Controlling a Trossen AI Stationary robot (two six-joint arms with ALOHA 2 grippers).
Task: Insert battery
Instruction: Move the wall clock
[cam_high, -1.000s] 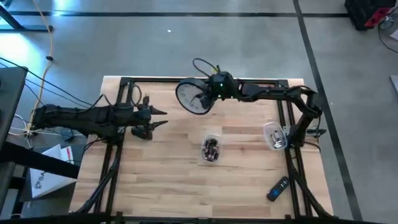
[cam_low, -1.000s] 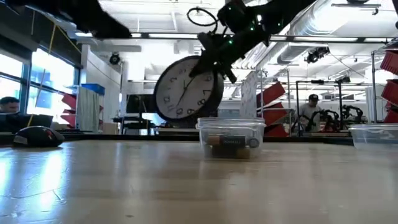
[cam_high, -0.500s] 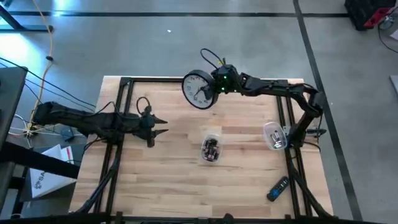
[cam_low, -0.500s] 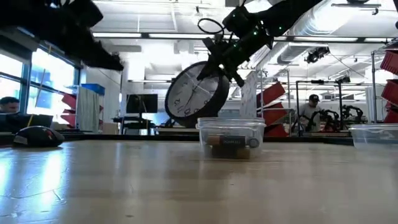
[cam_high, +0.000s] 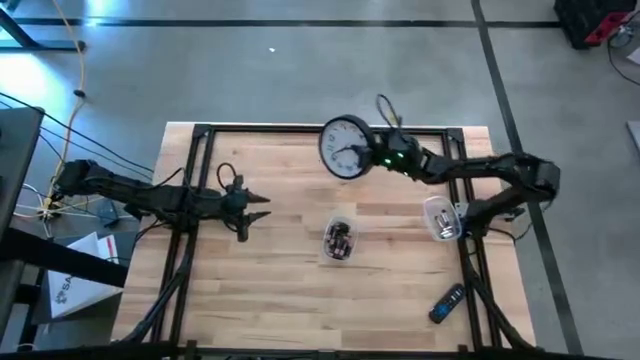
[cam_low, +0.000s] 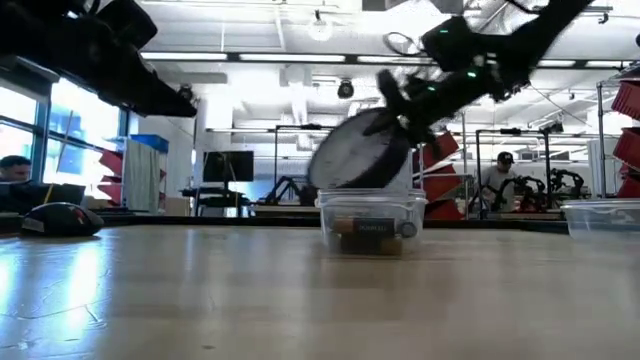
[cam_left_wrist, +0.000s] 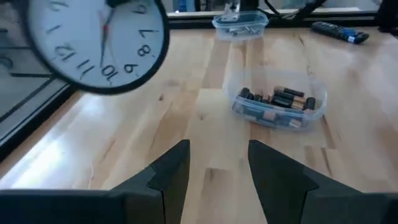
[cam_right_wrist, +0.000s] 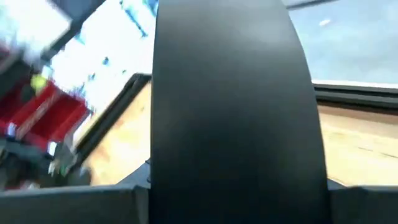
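Black-rimmed and white-faced, the clock (cam_high: 345, 150) is what your right claw (cam_high: 385, 158) has clamped by its edge, holding it up off the desk (cam_high: 280, 290) near the far edge, about midway along it. In the low view the clock (cam_low: 362, 160) hangs tilted above and behind the clear tub, clear of the wood. The middle of the right wrist view is filled by the clock's dark rim (cam_right_wrist: 231, 106), but you see the desk and floor on either side.

Your left claw (cam_high: 250, 200) sits over the left half of the desk, its fingers (cam_left_wrist: 168, 174) spread apart with nothing between them, pointing toward the middle.

Between the two arms, near the desk's centre, stands the clear tub of batteries (cam_high: 340, 240); in the left wrist view the batteries (cam_left_wrist: 277, 102) lie loose in it. A second clear container (cam_high: 441, 217) rests by the right edge, and a dark remote (cam_high: 446, 303) lies toward the near right corner.
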